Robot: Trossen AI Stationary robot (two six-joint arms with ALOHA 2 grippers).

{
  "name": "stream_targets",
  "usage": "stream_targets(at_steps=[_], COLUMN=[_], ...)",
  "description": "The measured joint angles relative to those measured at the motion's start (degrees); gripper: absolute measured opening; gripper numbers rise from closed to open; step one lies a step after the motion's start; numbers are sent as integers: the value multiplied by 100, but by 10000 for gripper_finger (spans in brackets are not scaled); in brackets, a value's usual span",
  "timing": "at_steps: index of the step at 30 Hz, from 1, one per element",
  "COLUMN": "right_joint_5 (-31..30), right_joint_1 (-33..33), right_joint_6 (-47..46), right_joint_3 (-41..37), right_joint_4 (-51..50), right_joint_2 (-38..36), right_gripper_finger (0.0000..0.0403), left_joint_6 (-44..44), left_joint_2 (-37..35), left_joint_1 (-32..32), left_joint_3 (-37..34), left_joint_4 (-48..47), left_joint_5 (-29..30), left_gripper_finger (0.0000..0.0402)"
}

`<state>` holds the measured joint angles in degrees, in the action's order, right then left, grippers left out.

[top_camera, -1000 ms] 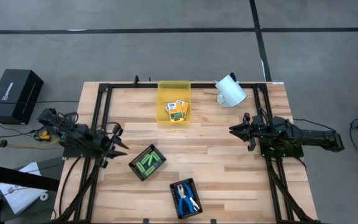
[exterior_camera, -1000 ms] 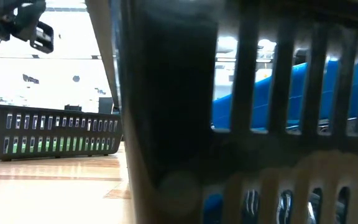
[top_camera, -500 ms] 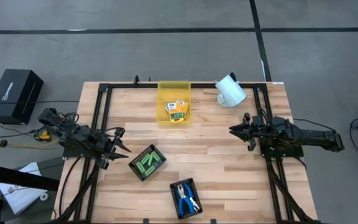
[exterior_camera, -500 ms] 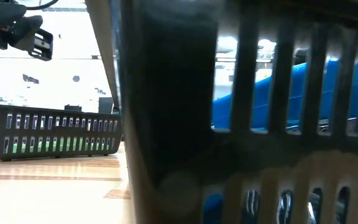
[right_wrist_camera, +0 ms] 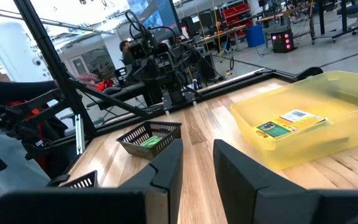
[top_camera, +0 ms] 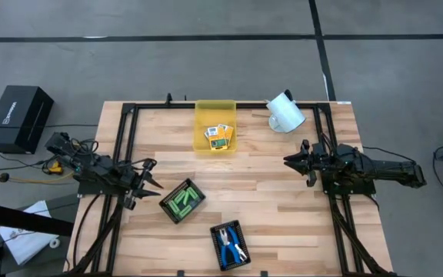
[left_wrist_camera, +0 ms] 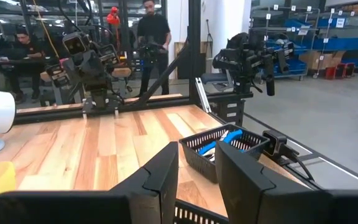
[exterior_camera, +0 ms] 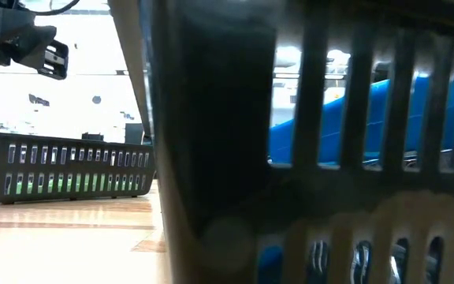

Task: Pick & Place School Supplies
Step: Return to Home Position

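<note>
Yellow-orange printed boxes (top_camera: 220, 137) lie in a translucent yellow bin (top_camera: 214, 115) at the far middle of the table; they also show in the right wrist view (right_wrist_camera: 289, 122). Light-green sticks (top_camera: 182, 201) lie in a black tray (top_camera: 196, 187). Blue-handled scissor-like tools (top_camera: 230, 245) lie in a second black tray (top_camera: 217, 231) near the front edge. My left gripper (top_camera: 152, 179) hovers level just left of the green-stick tray, open, nothing between its fingers (left_wrist_camera: 166, 165). My right gripper (top_camera: 288, 160) waits at the right, open and holding nothing.
A white cup-like object (top_camera: 285, 112) lies on its side at the far right corner. Black frame rails (top_camera: 126, 146) run along the table's left, right and far edges. The wall of the scissor tray (exterior_camera: 290, 158) fills most of the low view. People stand beyond the table.
My left gripper has sunk a little and tipped toward level, its fingertips swinging slightly toward the green-stick tray. It has held still for the last half second. Nothing on the table has moved.
</note>
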<state>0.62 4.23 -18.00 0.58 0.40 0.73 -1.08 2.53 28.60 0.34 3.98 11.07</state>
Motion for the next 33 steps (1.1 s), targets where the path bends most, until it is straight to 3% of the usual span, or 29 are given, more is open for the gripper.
stream_targets(at_steps=[33], right_joint_5=[0], right_joint_1=[0], right_joint_6=[0], right_joint_3=[0], right_joint_4=[0], right_joint_2=[0], right_gripper_finger=[82], left_joint_6=[0], left_joint_2=[174], left_joint_1=[0], left_joint_3=[0], left_joint_4=[52], left_joint_5=[-2], left_gripper_finger=[100])
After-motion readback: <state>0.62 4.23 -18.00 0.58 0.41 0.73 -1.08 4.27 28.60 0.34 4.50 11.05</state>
